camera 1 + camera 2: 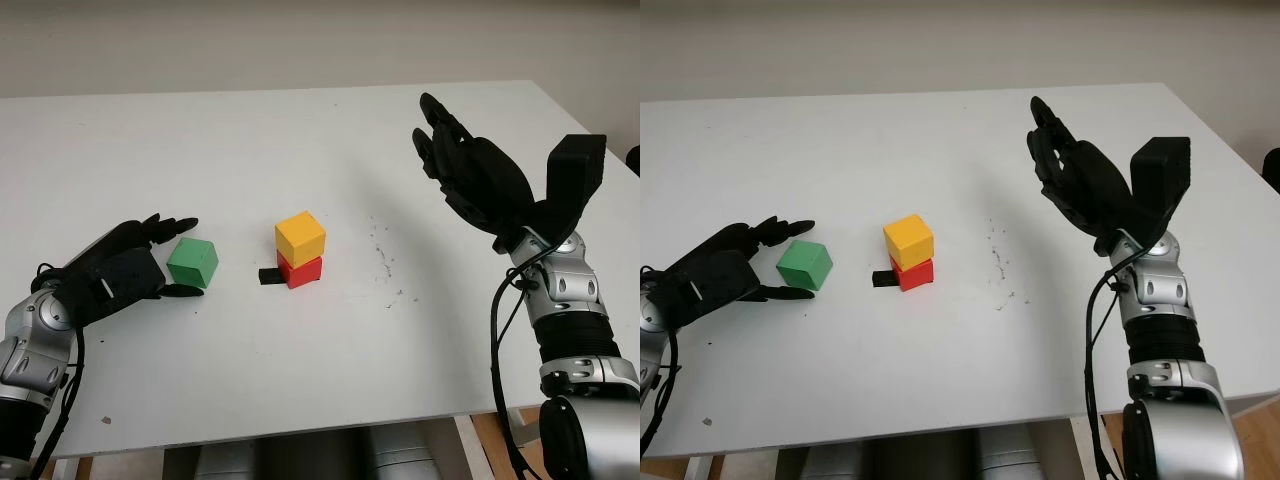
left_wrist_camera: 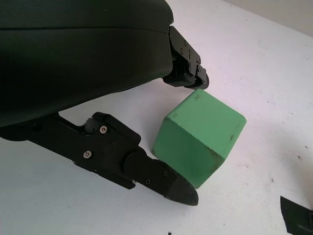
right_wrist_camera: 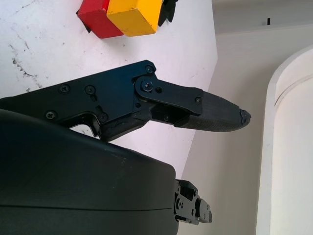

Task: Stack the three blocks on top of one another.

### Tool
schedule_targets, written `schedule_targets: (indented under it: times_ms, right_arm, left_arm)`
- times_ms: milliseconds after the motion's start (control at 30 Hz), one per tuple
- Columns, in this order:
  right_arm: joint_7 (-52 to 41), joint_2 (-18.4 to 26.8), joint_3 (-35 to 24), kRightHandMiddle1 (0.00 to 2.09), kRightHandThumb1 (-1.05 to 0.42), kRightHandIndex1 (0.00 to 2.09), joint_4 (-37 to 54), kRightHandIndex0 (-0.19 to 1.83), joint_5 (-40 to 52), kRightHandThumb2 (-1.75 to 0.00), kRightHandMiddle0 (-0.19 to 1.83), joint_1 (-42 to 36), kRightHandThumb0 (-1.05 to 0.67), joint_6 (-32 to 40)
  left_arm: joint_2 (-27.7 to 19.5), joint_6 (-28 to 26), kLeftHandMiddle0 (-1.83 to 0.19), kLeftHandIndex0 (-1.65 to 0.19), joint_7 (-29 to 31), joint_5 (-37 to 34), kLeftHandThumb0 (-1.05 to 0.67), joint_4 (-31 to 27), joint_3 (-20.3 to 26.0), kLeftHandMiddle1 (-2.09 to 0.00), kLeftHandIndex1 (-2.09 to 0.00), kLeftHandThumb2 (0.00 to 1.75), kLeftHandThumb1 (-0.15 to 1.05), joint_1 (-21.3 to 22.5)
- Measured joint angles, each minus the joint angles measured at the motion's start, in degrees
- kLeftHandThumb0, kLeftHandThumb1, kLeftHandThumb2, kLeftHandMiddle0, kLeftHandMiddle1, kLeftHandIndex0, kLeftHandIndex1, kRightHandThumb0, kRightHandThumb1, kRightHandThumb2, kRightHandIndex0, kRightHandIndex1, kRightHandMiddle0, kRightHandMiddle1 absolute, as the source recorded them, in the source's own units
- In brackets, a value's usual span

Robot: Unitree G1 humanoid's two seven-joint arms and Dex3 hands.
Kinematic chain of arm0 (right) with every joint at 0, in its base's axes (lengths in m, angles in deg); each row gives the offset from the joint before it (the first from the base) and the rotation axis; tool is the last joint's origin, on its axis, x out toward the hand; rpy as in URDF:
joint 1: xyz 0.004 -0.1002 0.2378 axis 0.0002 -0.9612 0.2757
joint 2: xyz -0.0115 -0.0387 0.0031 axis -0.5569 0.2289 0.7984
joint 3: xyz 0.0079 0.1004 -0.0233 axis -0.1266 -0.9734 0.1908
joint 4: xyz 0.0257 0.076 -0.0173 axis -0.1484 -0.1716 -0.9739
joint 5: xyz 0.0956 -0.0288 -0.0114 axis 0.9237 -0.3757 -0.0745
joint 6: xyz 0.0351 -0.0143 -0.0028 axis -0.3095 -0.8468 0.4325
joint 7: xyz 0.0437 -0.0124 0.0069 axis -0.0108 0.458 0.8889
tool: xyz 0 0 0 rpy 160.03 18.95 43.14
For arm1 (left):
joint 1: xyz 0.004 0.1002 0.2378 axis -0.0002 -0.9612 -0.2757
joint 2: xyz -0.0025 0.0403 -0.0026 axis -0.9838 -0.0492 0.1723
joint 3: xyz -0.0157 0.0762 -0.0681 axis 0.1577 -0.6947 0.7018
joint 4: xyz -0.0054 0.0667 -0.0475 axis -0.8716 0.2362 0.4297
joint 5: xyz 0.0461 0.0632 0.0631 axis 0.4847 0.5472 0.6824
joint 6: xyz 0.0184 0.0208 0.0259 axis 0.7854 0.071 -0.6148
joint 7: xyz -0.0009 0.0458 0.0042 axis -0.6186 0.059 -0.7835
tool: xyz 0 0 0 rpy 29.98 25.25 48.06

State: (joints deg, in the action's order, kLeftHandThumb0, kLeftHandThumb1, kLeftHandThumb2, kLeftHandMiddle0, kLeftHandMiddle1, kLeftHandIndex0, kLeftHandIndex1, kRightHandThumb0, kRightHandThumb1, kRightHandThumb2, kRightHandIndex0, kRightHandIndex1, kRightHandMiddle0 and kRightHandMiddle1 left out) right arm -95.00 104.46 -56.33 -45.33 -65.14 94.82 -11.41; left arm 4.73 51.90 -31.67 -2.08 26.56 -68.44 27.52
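Note:
A green block (image 1: 193, 262) sits on the white table (image 1: 330, 370) at the left. My left hand (image 1: 172, 258) is beside it, open, with fingers (image 2: 188, 73) at the block's far side and the thumb (image 2: 166, 178) at its near side, close to or just touching the green block (image 2: 200, 137). In the middle of the table a yellow block (image 1: 300, 238) stands on a red block (image 1: 300, 271), turned a little on it. My right hand (image 1: 455, 155) is raised above the table to the right of that stack, open and holding nothing.
A small black piece of tape (image 1: 268, 276) lies against the red block's left side. Dark scuff marks (image 1: 385, 255) dot the table right of the stack. The table's front edge (image 1: 300, 432) runs close before me.

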Motion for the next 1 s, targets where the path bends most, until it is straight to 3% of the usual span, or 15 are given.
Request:
schedule_targets:
  times_ms: [267, 400, 567, 700, 1000]
  right_arm:
    - [1.0, 0.0, 0.3, 0.01, -1.05, 0.01, 1.1, -0.19, -0.4, -0.69, -0.19, -0.3, -0.57, 0.7]
    - [1.8, 0.0, 0.3, 0.03, -1.05, 0.02, 1.2, -0.18, -0.4, -0.66, -0.19, -0.3, -0.57, 1.4]
    - [1.8, 0.0, 0.6, 0.02, -1.05, 0.04, 1.2, -0.18, -0.5, -0.53, -0.18, -0.3, -0.59, 1.5]
    - [2.3, 0.0, 0.7, 0.04, -1.05, 0.05, 1.3, -0.17, -0.6, -0.47, -0.18, -0.3, -0.57, 2.2]
    - [2.9, 0.0, 0.7, 0.05, -1.05, 0.05, 1.7, -0.16, -0.6, -0.43, -0.17, -0.3, -0.52, 4.3]
  left_arm:
    - [0.2, -0.1, -0.08, -0.74, 0.6, -1.1, -0.43, 0.5, 0.0, -0.08, -0.30, 0.07, 0.90, 0.6]
    - [0.2, 0.3, -0.18, -0.49, 0.1, -1.4, -0.41, 0.6, 0.0, -0.06, -1.05, 0.06, 0.97, 0.7]
    - [1.2, 1.0, -0.26, -0.36, -1.6, -2.9, -0.37, 0.6, 0.8, -0.06, -1.40, 0.06, 1.01, 0.4]
    - [3.8, 1.0, -0.25, -0.34, -2.4, -6.7, -0.38, 0.1, 2.9, -0.05, -1.50, 0.10, 1.04, -1.0]
    - [4.7, 0.3, -0.26, -0.37, -2.4, -9.4, -0.39, -4.7, 4.2, -0.06, -1.52, 0.15, 1.05, -4.3]
